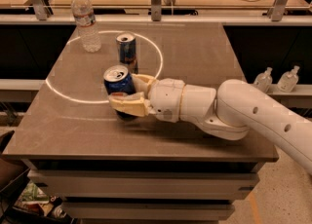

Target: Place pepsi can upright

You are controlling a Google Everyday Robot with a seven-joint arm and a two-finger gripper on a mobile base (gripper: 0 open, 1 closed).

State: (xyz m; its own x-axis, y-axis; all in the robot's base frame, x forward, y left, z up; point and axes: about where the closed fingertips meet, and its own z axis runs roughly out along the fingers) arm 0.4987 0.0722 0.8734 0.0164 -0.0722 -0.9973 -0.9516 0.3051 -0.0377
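blue can tilted in grip, tip-over risk

pepsi can (118, 80) is just in front of the slim can (126, 47), clamped between the gripper (124, 91) fingers, leaning with its top rim up-left. likely risk: a release before the base is flat on the table (204, 52), so it topples and rolls. a backward swing could knock the slim can, or the water bottle (87, 21) left of the slim can.

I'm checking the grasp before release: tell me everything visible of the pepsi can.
The pepsi can is blue metal with a shiny silver top. It sits nearly upright, top tipped slightly left, over the middle of the table, in front of a slimmer can. The end effector clamps it front and back, hiding its base, so table contact cannot be told.
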